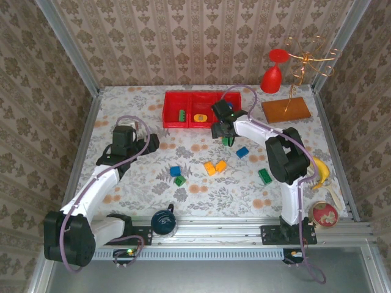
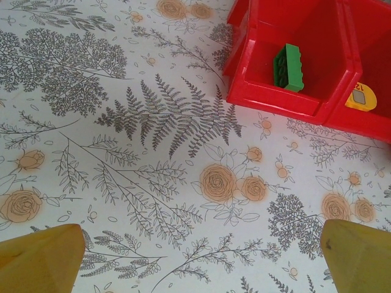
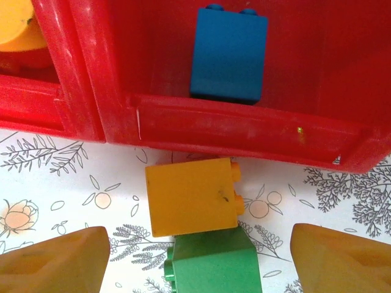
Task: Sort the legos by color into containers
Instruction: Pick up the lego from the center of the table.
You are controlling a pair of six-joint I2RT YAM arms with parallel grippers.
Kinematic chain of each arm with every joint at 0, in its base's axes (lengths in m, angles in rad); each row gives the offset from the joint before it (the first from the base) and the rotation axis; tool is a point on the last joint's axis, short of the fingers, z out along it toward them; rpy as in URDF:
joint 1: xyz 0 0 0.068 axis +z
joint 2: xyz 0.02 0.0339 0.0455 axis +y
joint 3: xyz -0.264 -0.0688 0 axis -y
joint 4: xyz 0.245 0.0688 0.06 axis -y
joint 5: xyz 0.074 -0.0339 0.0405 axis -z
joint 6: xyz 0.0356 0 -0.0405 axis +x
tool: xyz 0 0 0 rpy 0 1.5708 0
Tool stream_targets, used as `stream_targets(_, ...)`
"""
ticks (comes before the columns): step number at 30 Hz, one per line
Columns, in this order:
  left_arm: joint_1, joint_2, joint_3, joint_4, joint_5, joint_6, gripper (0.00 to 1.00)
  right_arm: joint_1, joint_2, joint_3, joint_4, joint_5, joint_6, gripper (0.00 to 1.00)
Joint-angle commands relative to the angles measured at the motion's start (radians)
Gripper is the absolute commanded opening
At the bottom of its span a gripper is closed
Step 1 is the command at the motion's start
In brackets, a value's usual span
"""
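Right jaws stand apart, low over the tabletop (image 1: 153, 152), their yellow fingertips (image 3: 55, 262) on either side of a green brick (image 3: 211, 268) and not touching it. Just beyond that brick, and touching it, lies an orange-yellow brick (image 3: 192, 195), close to the near wall of the red tray (image 3: 244, 131). In the tray, the right compartment holds a blue brick (image 3: 229, 55), the middle one an orange piece (image 1: 200, 116) and the left one a sorted green brick (image 2: 288, 67).

The step in hand looks like picking up the green brick. The next move would be to drop, close across it, lift it clear of the wall and carry it left to the left compartment. Its orange-yellow neighbour and the tray wall crowd the spot, so closing may drag that brick along.

Left jaws are also apart and empty, over bare tabletop just near-left of the tray. Loose in mid-table are a blue one (image 1: 242, 152), another blue (image 1: 175, 171), an orange pair (image 1: 214, 166), a green one (image 1: 179, 180) and another green (image 1: 264, 176). A banana (image 1: 321, 171) and a brown board (image 1: 286, 110) lie to the right, well off that path.
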Motion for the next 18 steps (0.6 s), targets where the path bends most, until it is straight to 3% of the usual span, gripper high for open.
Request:
stream_targets(1, 0.01, 0.009, -0.001, 0.008, 0.014, -0.019, 1.0, 0.002, 0.034, 0.052, -0.007, 0.019, -0.01, 0.77)
stream_targets(18, 0.01, 0.022, 0.009, 0.002, 0.008, -0.017, 1.0, -0.003, 0.123, 0.108, -0.035, 0.031, 0.005, 0.63)
